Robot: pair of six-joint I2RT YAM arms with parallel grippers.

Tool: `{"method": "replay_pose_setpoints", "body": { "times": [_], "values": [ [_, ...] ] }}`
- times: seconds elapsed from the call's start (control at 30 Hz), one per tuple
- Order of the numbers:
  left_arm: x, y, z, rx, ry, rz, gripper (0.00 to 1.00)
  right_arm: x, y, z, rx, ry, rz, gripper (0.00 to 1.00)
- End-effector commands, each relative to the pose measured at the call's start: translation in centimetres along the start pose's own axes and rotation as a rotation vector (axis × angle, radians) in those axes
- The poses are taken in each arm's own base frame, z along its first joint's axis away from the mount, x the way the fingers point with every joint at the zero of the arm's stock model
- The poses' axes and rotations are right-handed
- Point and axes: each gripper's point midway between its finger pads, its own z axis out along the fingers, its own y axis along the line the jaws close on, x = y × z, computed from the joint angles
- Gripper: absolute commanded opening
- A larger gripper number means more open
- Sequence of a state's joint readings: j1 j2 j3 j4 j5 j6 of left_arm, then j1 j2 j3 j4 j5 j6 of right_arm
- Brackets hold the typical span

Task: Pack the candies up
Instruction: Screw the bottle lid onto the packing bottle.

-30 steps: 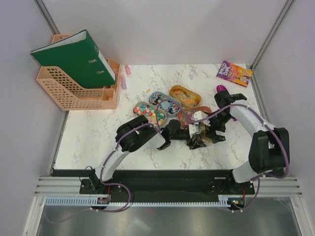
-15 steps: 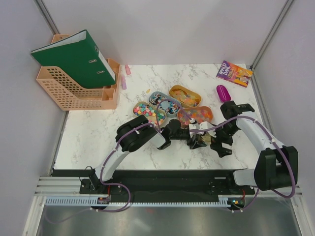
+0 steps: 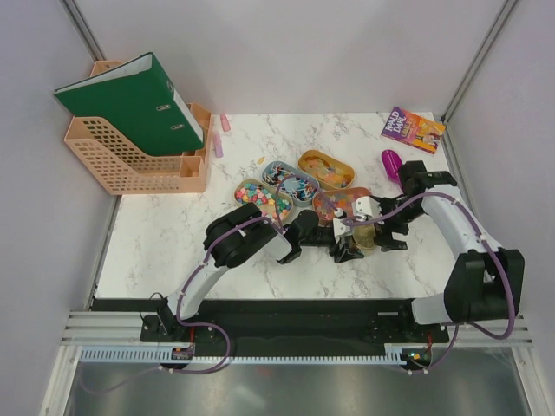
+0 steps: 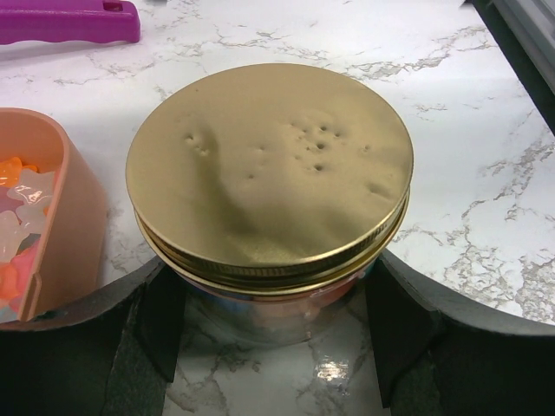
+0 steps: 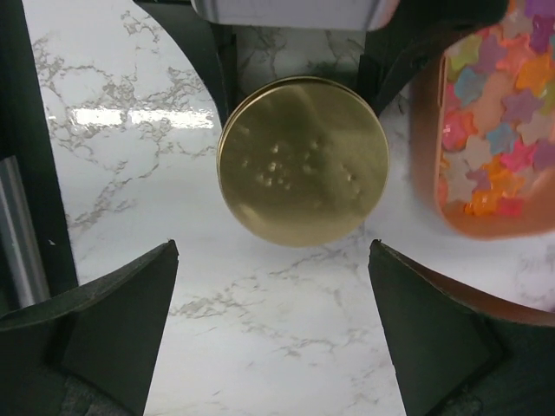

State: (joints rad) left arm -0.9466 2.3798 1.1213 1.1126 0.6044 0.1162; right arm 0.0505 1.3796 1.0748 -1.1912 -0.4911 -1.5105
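A glass jar (image 4: 260, 303) with a round gold lid (image 4: 269, 169) stands on the marble. My left gripper (image 4: 273, 288) is shut on the jar, one black finger (image 4: 160, 321) against each side of the glass. My right gripper (image 5: 273, 251) hangs open just above and to the right of the lid (image 5: 302, 160), holding nothing. In the top view the jar (image 3: 362, 237) sits between the left gripper (image 3: 349, 243) and the right gripper (image 3: 386, 232). Candies (image 5: 499, 130) fill a peach tray beside the jar, and more candies (image 3: 263, 198) lie in other oval trays.
Oval trays (image 3: 290, 180) (image 3: 326, 169) sit behind the jar, the peach tray (image 3: 343, 204) nearest it. A purple scoop (image 3: 392, 162) lies by the right arm's wrist. A book (image 3: 413, 130) is at the back right, a file holder with a green binder (image 3: 130, 108) at the back left.
The right arm swung out to the right away from the jar, then came back beside it, its wrist now nearer the scoop. The left arm and jar stayed put.
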Motion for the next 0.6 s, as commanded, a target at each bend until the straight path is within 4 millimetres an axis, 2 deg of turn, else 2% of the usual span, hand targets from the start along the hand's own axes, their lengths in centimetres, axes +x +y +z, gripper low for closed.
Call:
{"method": "replay_pose_setpoints", "body": {
  "times": [0.0, 0.13, 0.27, 0.57],
  "values": [
    [20.0, -5.1, -9.6, -0.064, 0.643, -0.368, 0.02, -1.7, -2.3, 0.6, -0.003, -0.078, -0.222, 0.98],
    [20.1, -5.2, -9.6, -0.062, 0.647, -0.364, 0.02, -1.7, -3.4, 1.3, -0.038, -0.083, -0.291, 0.98],
    [20.1, -5.2, -9.5, -0.063, 0.649, -0.361, 0.02, -2.1, -3.4, 1.9, -0.077, -0.09, -0.335, 0.98],
    [20.3, -5.3, -9.6, -0.059, 0.654, -0.365, 0.02, -2.7, -0.7, 3.4, -0.204, -0.113, -0.378, 0.98]
  ]
}}
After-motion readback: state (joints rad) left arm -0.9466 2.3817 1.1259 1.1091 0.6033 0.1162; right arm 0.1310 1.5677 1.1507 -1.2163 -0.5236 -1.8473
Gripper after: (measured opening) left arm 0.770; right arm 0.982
